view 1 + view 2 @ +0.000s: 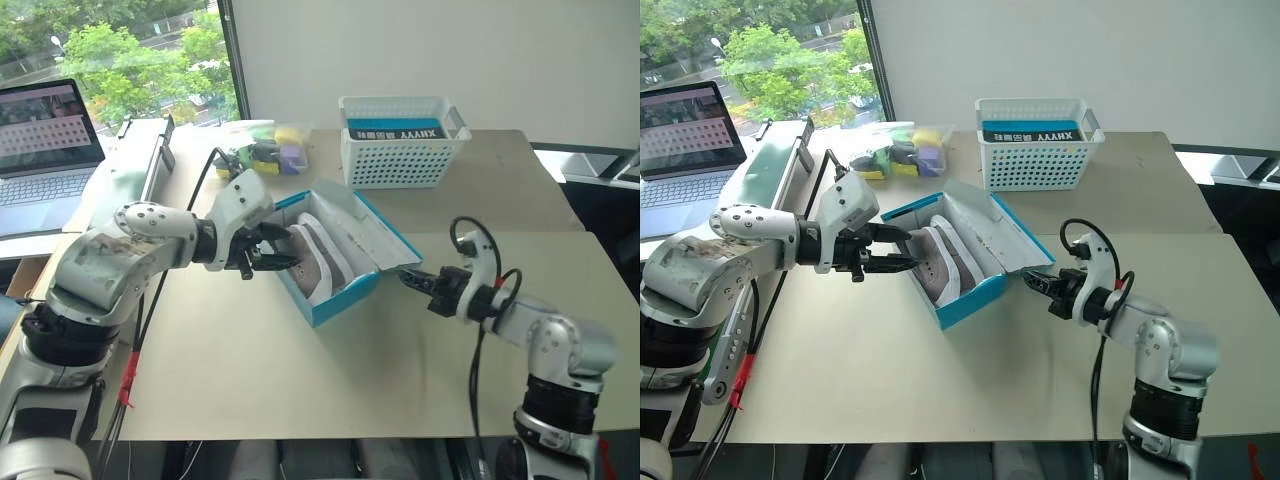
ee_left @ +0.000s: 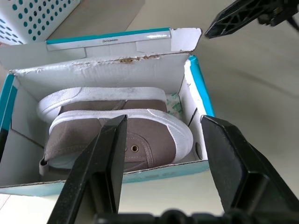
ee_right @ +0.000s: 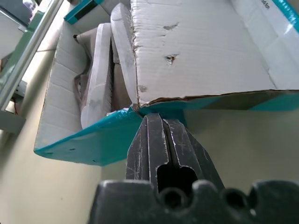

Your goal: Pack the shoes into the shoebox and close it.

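The blue shoebox (image 1: 345, 298) sits open mid-table, its white-lined lid (image 1: 365, 228) tilted up toward the right. Both greyish-brown shoes (image 2: 140, 140) lie on their sides inside, pale sole edges up. My left gripper (image 1: 285, 252) is at the box's left side, open, fingers spread in front of the shoes with nothing between them. My right gripper (image 1: 408, 277) is shut and empty, just right of the box. Its tips (image 3: 156, 117) point at the lid's free edge near the box corner; I cannot tell whether they touch it.
A white perforated basket (image 1: 405, 145) holding a blue-topped pack stands at the back. A clear bag of coloured items (image 1: 265, 150) lies behind the box. A laptop (image 1: 45, 140) sits far left. Bare tabletop lies in front of the box.
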`<control>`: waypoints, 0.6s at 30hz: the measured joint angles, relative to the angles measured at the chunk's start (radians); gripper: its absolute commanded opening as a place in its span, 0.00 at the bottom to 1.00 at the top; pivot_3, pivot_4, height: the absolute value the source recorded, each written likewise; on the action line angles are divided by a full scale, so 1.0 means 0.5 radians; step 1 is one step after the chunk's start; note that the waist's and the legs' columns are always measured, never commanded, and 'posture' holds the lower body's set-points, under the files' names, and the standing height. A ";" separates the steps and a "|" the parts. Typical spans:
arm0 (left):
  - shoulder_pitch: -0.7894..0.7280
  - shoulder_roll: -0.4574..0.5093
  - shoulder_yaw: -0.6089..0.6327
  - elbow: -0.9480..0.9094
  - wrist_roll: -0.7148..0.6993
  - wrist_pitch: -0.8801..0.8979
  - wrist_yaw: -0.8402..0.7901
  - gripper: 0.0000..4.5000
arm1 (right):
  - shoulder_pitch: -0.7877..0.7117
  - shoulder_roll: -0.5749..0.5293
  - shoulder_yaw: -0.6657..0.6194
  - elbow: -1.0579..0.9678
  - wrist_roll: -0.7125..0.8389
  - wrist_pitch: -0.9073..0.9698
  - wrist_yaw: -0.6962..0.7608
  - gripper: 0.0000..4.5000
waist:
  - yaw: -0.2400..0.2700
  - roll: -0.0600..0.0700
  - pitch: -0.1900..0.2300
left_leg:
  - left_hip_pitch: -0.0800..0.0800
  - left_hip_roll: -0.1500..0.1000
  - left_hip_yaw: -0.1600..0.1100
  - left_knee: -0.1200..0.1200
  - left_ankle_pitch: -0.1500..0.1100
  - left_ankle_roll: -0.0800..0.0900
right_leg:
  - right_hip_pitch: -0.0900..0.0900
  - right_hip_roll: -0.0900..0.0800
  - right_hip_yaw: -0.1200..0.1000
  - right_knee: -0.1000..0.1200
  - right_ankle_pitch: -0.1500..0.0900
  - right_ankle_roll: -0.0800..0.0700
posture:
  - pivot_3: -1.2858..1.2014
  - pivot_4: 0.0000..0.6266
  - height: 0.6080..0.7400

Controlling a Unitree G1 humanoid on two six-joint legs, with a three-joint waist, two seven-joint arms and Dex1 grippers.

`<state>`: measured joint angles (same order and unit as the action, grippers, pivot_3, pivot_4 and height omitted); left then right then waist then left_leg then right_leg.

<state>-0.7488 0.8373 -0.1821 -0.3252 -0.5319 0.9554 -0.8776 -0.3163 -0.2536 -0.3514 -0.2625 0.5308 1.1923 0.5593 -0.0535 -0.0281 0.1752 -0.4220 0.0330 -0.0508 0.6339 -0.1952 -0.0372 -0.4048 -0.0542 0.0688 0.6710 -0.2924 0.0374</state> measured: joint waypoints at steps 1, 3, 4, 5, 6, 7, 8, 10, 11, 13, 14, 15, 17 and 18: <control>-0.004 0.003 0.000 0.005 0.007 0.000 -0.003 0.59 | 0.035 0.040 0.037 0.064 -0.011 -0.059 -0.011 0.01 | 0.003 0.000 0.000 | 0.000 -0.001 0.001 0.000 0.000 0.000 | -0.001 -0.001 0.000 0.000 0.000 0.000 | 0.52 0.24 1.00; -0.004 0.005 0.001 0.009 0.023 0.006 -0.017 0.59 | 0.056 0.096 0.099 0.216 -0.042 -0.185 -0.035 0.01 | 0.003 0.001 0.000 | 0.000 -0.001 0.001 0.002 0.000 0.000 | 0.000 -0.001 0.001 0.001 0.000 0.000 | 0.52 0.24 1.00; -0.005 0.008 0.001 0.007 0.027 0.012 -0.021 0.59 | 0.055 0.100 0.129 0.275 -0.062 -0.248 -0.041 0.01 | 0.005 0.001 0.000 | 0.001 0.000 0.001 0.002 0.000 0.000 | 0.000 -0.001 0.001 0.003 0.000 0.000 | 0.52 0.24 1.00; -0.004 0.014 0.003 0.003 0.027 0.020 -0.027 0.59 | 0.054 0.099 0.147 0.327 -0.081 -0.309 -0.049 0.01 | 0.009 0.001 0.000 | 0.002 0.000 0.001 0.002 0.000 0.000 | 0.001 0.000 0.001 0.003 0.000 0.000 | 0.52 0.24 1.00; -0.004 0.023 0.006 0.001 0.027 0.022 -0.032 0.59 | 0.054 0.099 0.154 0.362 -0.092 -0.342 -0.057 0.01 | 0.012 0.001 0.000 | 0.002 0.000 0.000 0.002 0.000 0.000 | 0.000 0.000 0.001 0.003 0.000 0.000 | 0.52 0.24 1.00; -0.004 0.036 0.011 -0.004 0.027 0.027 -0.034 0.59 | 0.054 0.097 0.169 0.396 -0.100 -0.384 -0.064 0.01 | 0.014 0.001 0.000 | 0.002 0.000 0.000 0.002 0.000 0.000 | 0.000 0.000 0.001 0.003 0.000 0.000 | 0.52 0.24 1.00; -0.004 0.046 0.015 -0.009 0.027 0.033 -0.035 0.59 | 0.054 0.097 0.178 0.419 -0.105 -0.413 -0.068 0.01 | 0.014 0.001 0.000 | 0.001 0.000 0.000 0.002 0.000 0.000 | 0.000 0.000 0.001 0.003 0.000 0.000 | 0.52 0.24 1.00; -0.001 0.059 0.026 -0.024 0.027 0.055 -0.033 0.59 | 0.045 0.100 0.195 0.530 -0.124 -0.546 -0.077 0.01 | 0.015 0.001 0.000 | 0.001 0.000 0.001 0.002 0.000 0.000 | 0.000 0.000 0.001 0.002 0.000 0.000 | 0.52 0.24 1.00; 0.004 0.066 0.030 -0.027 0.027 0.061 -0.032 0.59 | 0.032 0.107 0.198 0.615 -0.147 -0.628 -0.081 0.01 | 0.016 0.001 0.000 | 0.002 0.000 0.001 0.002 0.000 0.000 | 0.001 0.000 0.001 0.003 0.000 0.000 | 0.52 0.24 1.00; 0.008 0.074 0.036 -0.031 0.027 0.076 -0.030 0.59 | -0.013 0.142 0.177 0.772 -0.160 -0.795 -0.099 0.01 | 0.013 0.000 0.000 | 0.004 0.001 0.001 0.002 0.000 0.000 | 0.003 0.000 0.001 0.003 0.000 0.000 | 0.52 0.24 1.00; 0.008 0.072 0.041 -0.034 0.026 0.091 -0.024 0.59 | -0.066 0.165 0.154 0.867 -0.160 -0.887 -0.118 0.01 | 0.006 -0.002 -0.001 | 0.006 0.001 0.001 0.003 0.000 0.000 | 0.005 0.001 0.001 0.003 0.000 0.000 | 0.52 0.24 1.00; 0.008 0.072 0.046 -0.041 0.026 0.103 -0.018 0.59 | -0.107 0.173 0.133 0.954 -0.162 -0.969 -0.130 0.01 | 0.003 -0.001 -0.001 | 0.008 0.000 0.001 0.003 0.000 0.000 | 0.007 0.000 0.002 0.003 0.000 0.000 | 0.52 0.24 1.00; 0.008 0.072 0.060 -0.059 0.024 0.113 -0.014 0.59 | -0.200 0.187 0.087 1.149 -0.155 -1.141 -0.138 0.01 | 0.004 -0.002 -0.001 | 0.016 0.001 0.001 0.002 0.000 0.000 | 0.016 0.000 0.001 0.001 0.000 0.000 | 0.52 0.24 1.00; 0.008 0.072 0.067 -0.064 0.024 0.114 -0.013 0.59 | -0.229 0.194 0.069 1.203 -0.154 -1.187 -0.140 0.01 | 0.005 -0.002 -0.001 | 0.019 0.001 0.001 0.001 0.000 0.000 | 0.019 0.000 0.001 0.000 0.000 0.000 | 0.52 0.24 1.00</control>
<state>-0.7449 0.8732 -0.1484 -0.3573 -0.5200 1.0125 -0.8842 -0.4307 -0.1565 -0.3169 0.3390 0.4540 0.5987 0.4892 -0.0512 -0.0289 0.1748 -0.4124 0.0335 -0.0503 0.6345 -0.1952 -0.0373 -0.3953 -0.0540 0.0692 0.6710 -0.2924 0.0375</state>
